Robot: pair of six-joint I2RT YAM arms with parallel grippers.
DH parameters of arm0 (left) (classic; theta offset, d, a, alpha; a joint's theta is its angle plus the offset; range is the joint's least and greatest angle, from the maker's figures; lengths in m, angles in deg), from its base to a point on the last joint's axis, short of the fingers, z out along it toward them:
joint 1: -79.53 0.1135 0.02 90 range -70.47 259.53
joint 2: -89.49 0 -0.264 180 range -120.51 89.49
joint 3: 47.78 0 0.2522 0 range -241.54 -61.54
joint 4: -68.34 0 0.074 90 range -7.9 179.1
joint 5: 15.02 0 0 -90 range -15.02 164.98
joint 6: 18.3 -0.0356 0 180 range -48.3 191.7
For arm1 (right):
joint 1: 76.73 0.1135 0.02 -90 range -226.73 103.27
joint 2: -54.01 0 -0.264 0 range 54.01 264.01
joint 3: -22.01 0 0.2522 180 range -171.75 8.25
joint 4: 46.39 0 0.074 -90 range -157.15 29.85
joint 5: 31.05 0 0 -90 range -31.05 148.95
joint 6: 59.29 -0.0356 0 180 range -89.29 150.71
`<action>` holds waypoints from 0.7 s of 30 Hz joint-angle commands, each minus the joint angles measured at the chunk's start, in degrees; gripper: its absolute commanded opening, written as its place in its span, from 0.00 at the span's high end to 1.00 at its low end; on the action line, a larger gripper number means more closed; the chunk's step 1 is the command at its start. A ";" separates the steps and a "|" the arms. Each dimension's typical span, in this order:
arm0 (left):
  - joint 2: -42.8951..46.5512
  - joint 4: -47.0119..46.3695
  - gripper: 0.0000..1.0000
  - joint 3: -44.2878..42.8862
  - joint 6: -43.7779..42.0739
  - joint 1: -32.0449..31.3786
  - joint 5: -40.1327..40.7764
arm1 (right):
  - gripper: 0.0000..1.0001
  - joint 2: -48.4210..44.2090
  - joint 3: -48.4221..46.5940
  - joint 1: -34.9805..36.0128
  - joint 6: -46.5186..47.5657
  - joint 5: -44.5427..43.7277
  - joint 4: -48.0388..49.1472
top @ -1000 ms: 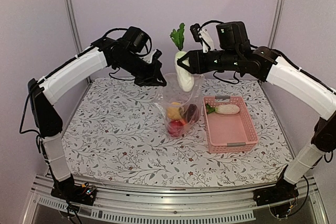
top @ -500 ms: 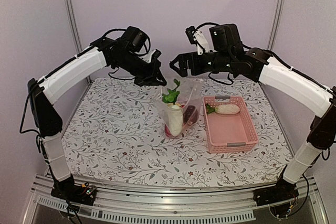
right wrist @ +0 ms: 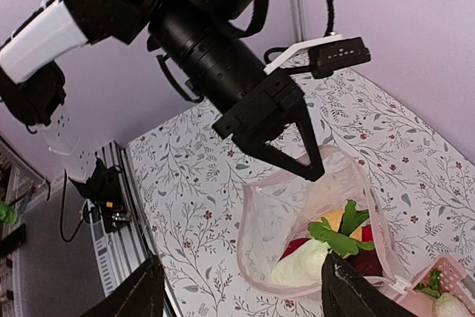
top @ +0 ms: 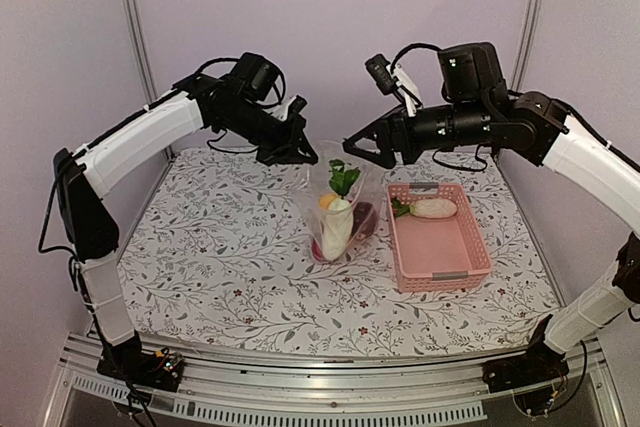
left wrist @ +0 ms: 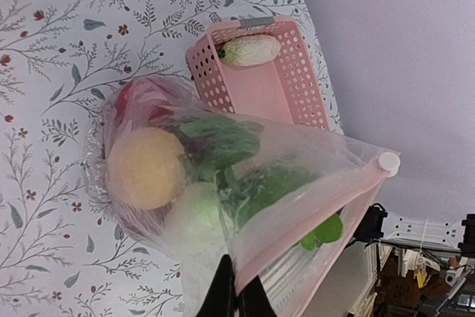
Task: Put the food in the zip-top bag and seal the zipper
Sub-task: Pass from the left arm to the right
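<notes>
The clear zip-top bag (top: 340, 209) stands open mid-table, and my left gripper (top: 302, 155) is shut on the left edge of its mouth, holding it up. Inside lie a white radish (top: 335, 227) with green leaves, a yellow round piece (left wrist: 146, 167) and red and dark food. Its pinkish zipper (left wrist: 319, 209) is unsealed, with the white slider (left wrist: 388, 162) at one end. My right gripper (top: 362, 143) hangs open and empty just above and right of the bag. In the right wrist view the bag's mouth (right wrist: 256, 257) gapes between my fingers (right wrist: 349, 287), with the left gripper (right wrist: 308, 168) pinching its far rim.
A pink lattice basket (top: 481, 242) sits right of the bag, holding one more white vegetable (top: 432, 208) with a green tip at its far end. The floral cloth (top: 220, 257) covers the table. The metal frame rail (top: 300, 387) runs along the near edge.
The white radish left my right gripper and dropped into the bag. The right gripper opened and drew back to the right. The left gripper kept its hold on the bag.
</notes>
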 commanded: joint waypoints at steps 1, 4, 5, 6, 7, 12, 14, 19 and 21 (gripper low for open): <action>-0.86 -1.23 1.00 -2.18 -0.28 0.93 -3.31 | 0.35 4.13 0.68 3.02 4.30 2.75 -8.44; -1.05 -2.55 0.97 -1.96 -0.68 0.93 -6.49 | 0.36 7.18 -1.30 5.40 7.31 -0.11 -11.89; -1.31 -2.62 0.97 -1.90 -0.78 0.89 -7.31 | 0.35 8.25 -1.88 5.98 7.91 -1.36 -12.91; -1.52 -2.67 0.97 -2.01 -0.79 0.88 -7.95 | 0.35 9.04 -2.37 6.34 8.64 -2.19 -13.67; -1.77 -2.69 0.97 -2.07 -0.87 0.88 -8.35 | 0.35 10.21 -2.71 6.50 9.36 -2.75 -14.64; -1.93 -3.17 1.00 -2.22 -0.70 0.92 -8.81 | 0.34 11.85 0.42 6.53 11.51 -7.31 -11.54; -1.99 -3.36 1.00 -2.32 -0.38 0.89 -9.44 | 0.34 13.10 -0.63 6.53 12.05 -9.81 -11.61; -1.76 -3.31 0.97 -2.01 -0.26 0.92 -10.06 | 0.37 16.64 -4.21 6.55 12.44 -10.39 -12.14; -1.67 -2.94 0.95 -2.07 -0.24 0.89 -9.78 | 0.58 17.64 -4.70 6.53 13.49 -8.68 -12.38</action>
